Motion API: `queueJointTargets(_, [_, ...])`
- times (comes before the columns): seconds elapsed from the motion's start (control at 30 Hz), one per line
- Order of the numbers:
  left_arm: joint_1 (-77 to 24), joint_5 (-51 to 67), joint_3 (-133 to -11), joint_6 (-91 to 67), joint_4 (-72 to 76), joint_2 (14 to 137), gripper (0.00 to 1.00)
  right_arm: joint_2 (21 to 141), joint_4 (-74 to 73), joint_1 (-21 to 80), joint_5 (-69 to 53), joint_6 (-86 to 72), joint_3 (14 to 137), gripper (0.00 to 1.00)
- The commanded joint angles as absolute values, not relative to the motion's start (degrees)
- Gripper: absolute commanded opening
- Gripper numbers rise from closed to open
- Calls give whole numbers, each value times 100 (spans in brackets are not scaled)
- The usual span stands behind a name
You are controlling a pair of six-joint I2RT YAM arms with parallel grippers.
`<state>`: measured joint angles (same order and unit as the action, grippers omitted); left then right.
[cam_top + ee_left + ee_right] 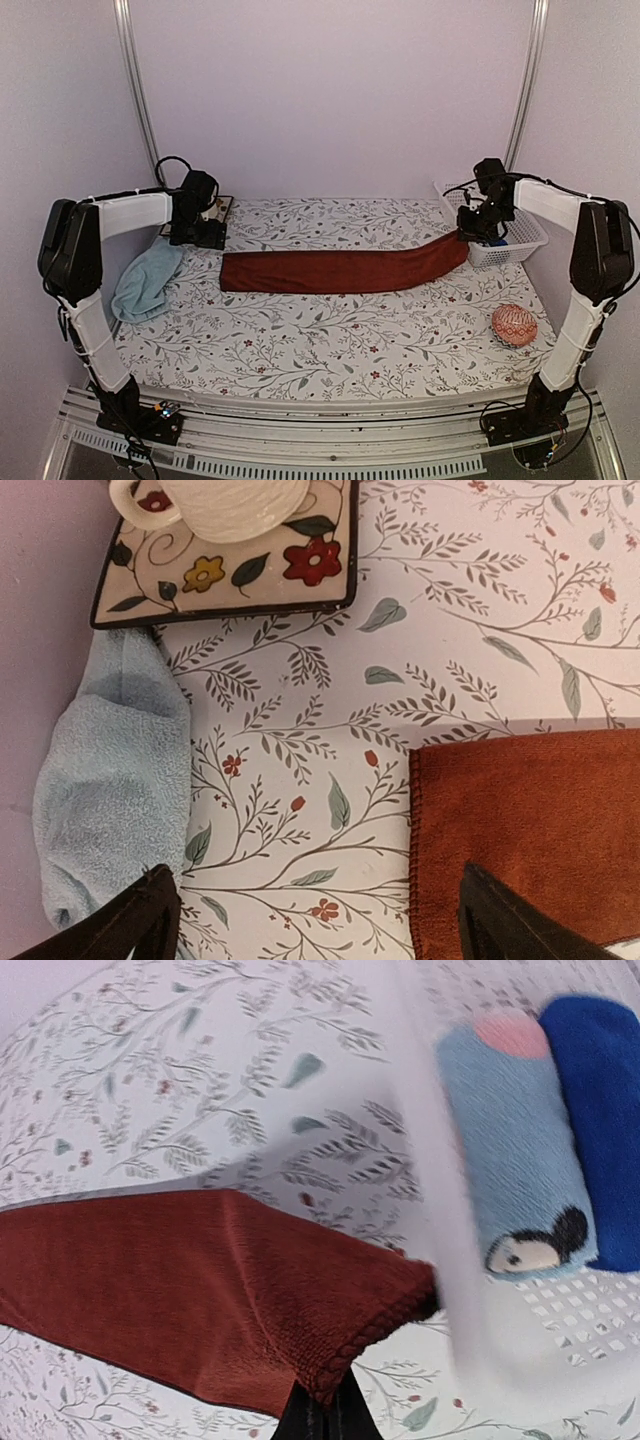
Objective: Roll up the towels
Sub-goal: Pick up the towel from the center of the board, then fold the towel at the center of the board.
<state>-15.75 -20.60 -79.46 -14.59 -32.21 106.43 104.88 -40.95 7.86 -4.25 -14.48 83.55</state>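
We pinch the red towel (340, 271) by its end in the right gripper (320, 1412), left gripper (318, 918) spread wide over the other end: straightening it, we reckon, with laying flat and rolling next.

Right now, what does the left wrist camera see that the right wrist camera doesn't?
Only left wrist: a flowery plate with a cup, and the pale blue towel. Only right wrist: a basket holding a pale roll and a dark blue roll, and the right claw pinching the red towel. Both: that towel and the leafy tablecloth.
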Motion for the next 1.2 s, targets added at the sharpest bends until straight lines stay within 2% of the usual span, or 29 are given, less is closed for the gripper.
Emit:
queueJointTargets(0.0, [-1653,-1890,-8010,-1468,-3243,10520,97,10757,-4173,1464,-948,-1159,9280,2])
queueJointTargets(0.43, [-1634,-1679,-8134,-1691,-3243,10312,96,12541,-4029,3185,-1740,-1253,11348,2])
queueJointTargets(0.8, [-1362,-1086,-8087,-1958,-3181,10112,97,13398,-3548,3767,-2263,-1209,12289,2])
queueJointTargets(1.17, [-1224,-581,-7864,-2037,-2837,10187,97,14079,-2202,4025,-2868,-1425,12488,1])
